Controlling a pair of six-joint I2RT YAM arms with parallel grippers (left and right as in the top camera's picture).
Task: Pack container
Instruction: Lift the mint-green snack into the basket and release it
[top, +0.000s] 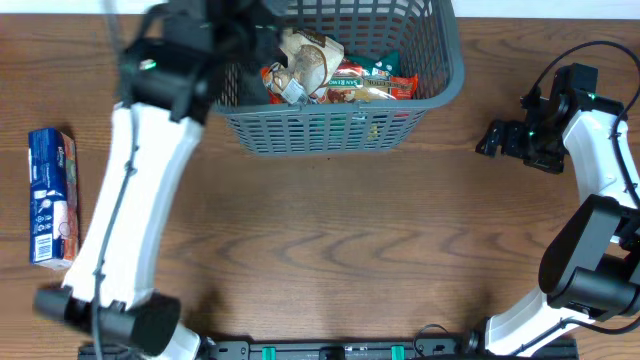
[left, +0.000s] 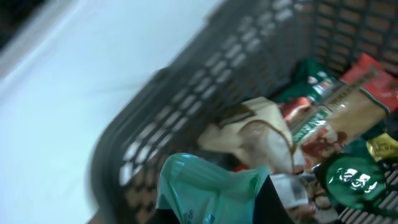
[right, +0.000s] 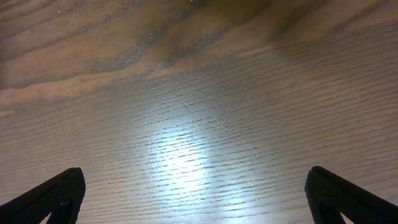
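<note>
the main risk is the teal packet ending up in the wrong place. it sits right at the left claw, close to the basket's left wall, so a release here could leave it draped on the rim or dropped outside. the heap of packets is low, but anything set on top may slide.

the basket stands at the far middle of the table. the left claw hangs over its left part, inside the rim. smear hides the jaws, so i cannot tell whether they pinch the teal packet.

the right claw is spread wide and empty, low over bare wood well right of the basket. a blue packet lies unpacked at the far left.
</note>
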